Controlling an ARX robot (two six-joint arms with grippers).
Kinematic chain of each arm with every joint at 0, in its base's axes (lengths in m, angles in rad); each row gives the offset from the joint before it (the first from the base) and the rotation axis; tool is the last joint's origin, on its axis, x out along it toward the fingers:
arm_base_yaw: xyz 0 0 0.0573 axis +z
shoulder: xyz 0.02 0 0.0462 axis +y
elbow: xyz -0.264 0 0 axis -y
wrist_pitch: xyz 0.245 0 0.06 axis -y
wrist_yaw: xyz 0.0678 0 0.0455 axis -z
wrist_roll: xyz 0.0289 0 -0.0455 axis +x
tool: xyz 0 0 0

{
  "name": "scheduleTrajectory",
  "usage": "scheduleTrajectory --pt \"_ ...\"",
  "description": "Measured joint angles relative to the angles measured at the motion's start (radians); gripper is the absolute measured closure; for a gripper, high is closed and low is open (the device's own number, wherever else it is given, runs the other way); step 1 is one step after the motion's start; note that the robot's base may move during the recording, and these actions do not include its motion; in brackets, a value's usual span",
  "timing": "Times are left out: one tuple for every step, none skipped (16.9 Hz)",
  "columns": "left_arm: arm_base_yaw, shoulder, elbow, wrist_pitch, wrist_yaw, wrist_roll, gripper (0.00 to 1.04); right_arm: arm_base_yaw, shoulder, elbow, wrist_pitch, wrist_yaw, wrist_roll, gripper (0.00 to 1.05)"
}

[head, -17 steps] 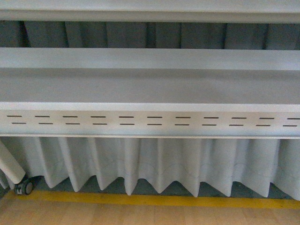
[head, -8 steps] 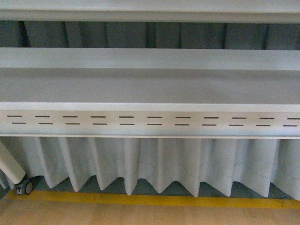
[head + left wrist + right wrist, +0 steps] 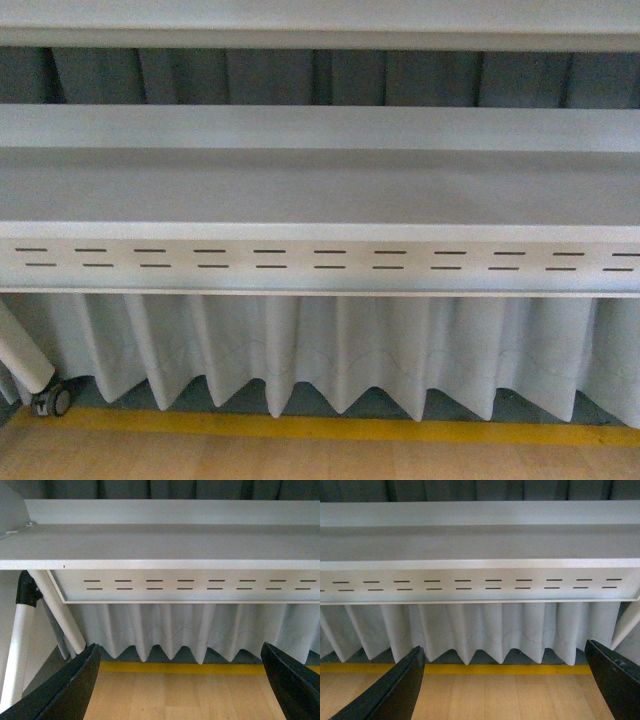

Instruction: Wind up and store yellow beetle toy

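Note:
The yellow beetle toy is out of view in every frame. In the left wrist view my left gripper [image 3: 182, 680] is open, its two black fingers [image 3: 75, 685] spread wide with only wooden floor between them. My right gripper [image 3: 505, 682] is likewise open in the right wrist view, its black fingers [image 3: 400, 687] far apart and nothing held. Neither arm shows in the front view.
A white table [image 3: 320, 190] with a slotted front panel [image 3: 320, 258] fills the front view. A pleated white skirt [image 3: 330, 345] hangs below it. A yellow floor line [image 3: 320, 428] runs along the wooden floor. A white table leg [image 3: 57, 610] and a caster [image 3: 52, 400] stand at the left.

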Motion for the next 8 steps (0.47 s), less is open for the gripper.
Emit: scheduleTrajectory --pt "0.000 0.000 0.000 0.000 0.000 0.000 0.07 0.000 0.000 0.000 0.001 0.000 0.000 0.07" --pt "0.000 0.000 0.000 -0.001 -0.001 0.000 0.07 0.000 0.000 0.000 0.001 0.000 0.000 0.07" --pt "0.000 0.000 0.000 0.000 0.002 0.000 0.07 0.000 0.000 0.000 0.001 0.000 0.000 0.07" --pt "0.000 0.000 0.000 0.002 0.001 0.000 0.07 0.000 -0.001 0.000 0.003 0.000 0.000 0.07" --pt "0.000 0.000 0.000 0.002 0.001 0.000 0.07 0.000 0.000 0.000 0.002 0.000 0.000 0.07" --pt "0.000 0.000 0.000 0.000 0.001 0.000 0.07 0.000 0.000 0.000 0.003 0.000 0.000 0.07" --pt "0.000 0.000 0.000 0.002 0.002 0.000 0.07 0.000 0.000 0.000 0.003 0.000 0.000 0.07" --pt "0.000 0.000 0.000 0.001 0.001 0.000 0.07 0.000 0.000 0.000 0.002 0.000 0.000 0.07"
